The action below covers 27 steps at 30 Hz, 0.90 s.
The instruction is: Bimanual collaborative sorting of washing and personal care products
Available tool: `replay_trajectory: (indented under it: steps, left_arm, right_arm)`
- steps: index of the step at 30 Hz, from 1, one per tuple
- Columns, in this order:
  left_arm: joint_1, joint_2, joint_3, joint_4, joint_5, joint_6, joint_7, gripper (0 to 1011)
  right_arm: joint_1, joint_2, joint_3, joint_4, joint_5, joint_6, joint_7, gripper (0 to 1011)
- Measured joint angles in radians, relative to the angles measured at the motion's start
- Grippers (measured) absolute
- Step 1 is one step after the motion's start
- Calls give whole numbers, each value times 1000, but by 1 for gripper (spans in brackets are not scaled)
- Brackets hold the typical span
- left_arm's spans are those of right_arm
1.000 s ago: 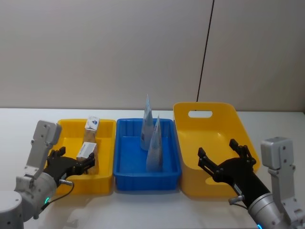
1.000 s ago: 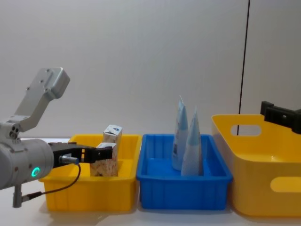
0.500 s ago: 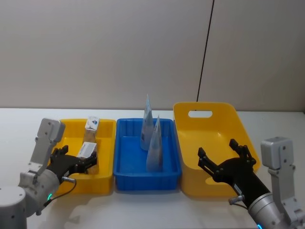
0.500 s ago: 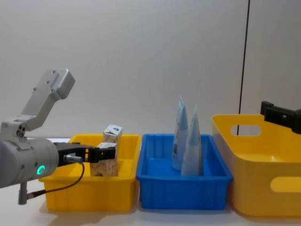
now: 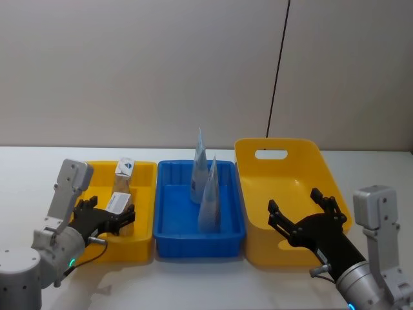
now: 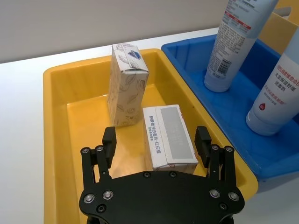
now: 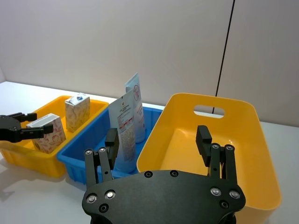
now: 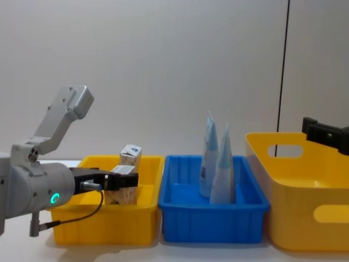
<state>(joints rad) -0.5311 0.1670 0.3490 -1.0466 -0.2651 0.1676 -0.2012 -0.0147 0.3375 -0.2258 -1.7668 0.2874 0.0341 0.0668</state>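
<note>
At lower left, the left gripper [image 6: 156,137] is held open with fingers [image 6: 109,140] either side of a carton [image 6: 170,137] in the yellow bin [image 6: 56,121]; at lower right, the right gripper [image 7: 156,135] is spread open and empty.

Robot lab test bench, by the look. Plain white table [image 5: 32,165], bare pale wall [image 5: 129,64] with one thin dark line [image 5: 277,71] down it. Small yellow bin [image 5: 132,250], blue bin [image 5: 200,247] and big yellow bin [image 5: 303,152] lined up in a row, staged like a trial setup.
</note>
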Motion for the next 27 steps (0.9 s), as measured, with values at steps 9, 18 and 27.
replay_trajectory:
  steps: [9, 18, 27]
  left_arm:
    - [-18, -14, -5, 45, 7, -39, -7, 824]
    - [-12, -18, -13, 44, 21, -57, 5, 557]
    - [15, -18, -21, 6, 33, -50, 27, 399]
  right_arm:
    - [0, 0, 0, 0, 0, 0, 0, 1002]
    - [0, 0, 0, 0, 0, 0, 0, 1002]
    - [0, 0, 0, 0, 0, 0, 0, 1002]
